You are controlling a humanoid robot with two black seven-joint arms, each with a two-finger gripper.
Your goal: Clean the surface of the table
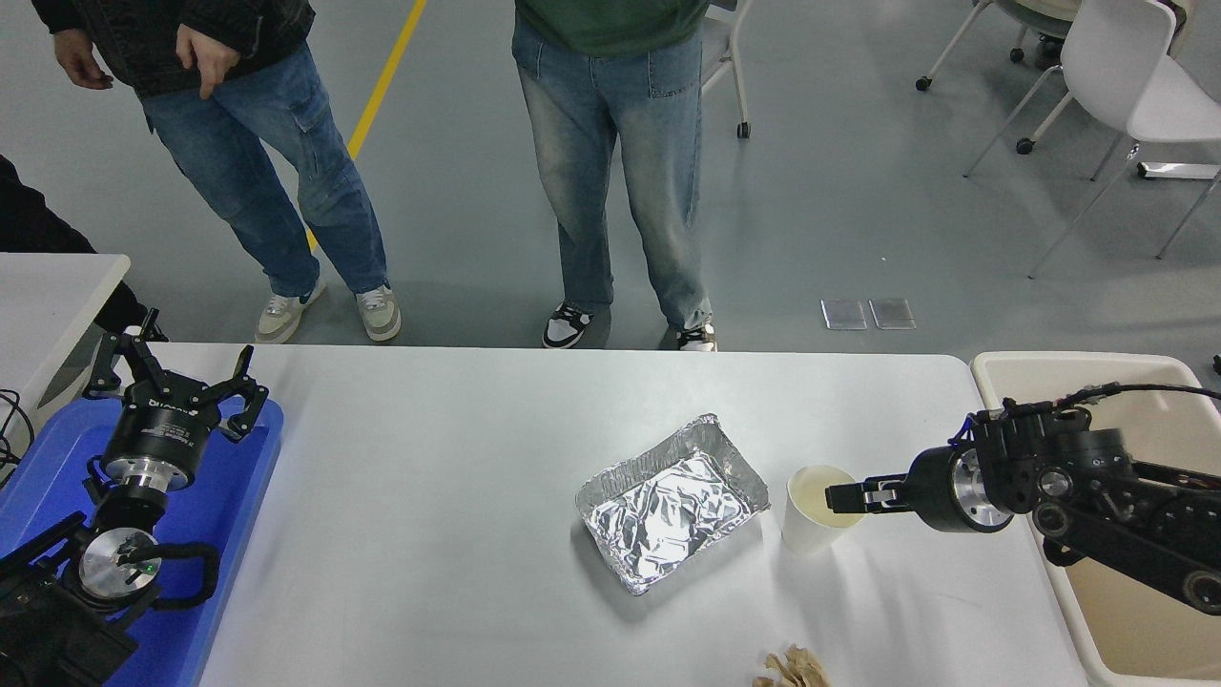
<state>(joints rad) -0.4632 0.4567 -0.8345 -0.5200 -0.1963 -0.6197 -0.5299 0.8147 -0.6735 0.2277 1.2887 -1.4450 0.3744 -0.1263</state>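
Note:
The white table surface (429, 534) fills the lower picture. On it lie a crumpled foil tray (672, 501), a white paper cup (809, 520) standing upright just right of the tray, and a scrap of crumpled brown paper (790, 668) at the front edge. My right gripper (844, 496) comes in from the right, lies level and has its tip at the cup's right rim. Whether it holds the rim does not show. My left gripper (175, 370) is parked open and empty over the blue tray (238, 534) at the lower left.
A beige bin (1011, 367) stands off the table's right end, under my right arm. Two people in jeans stand on the floor at the far side. A small white table (48, 286) is at the far left, and white chairs at the top right.

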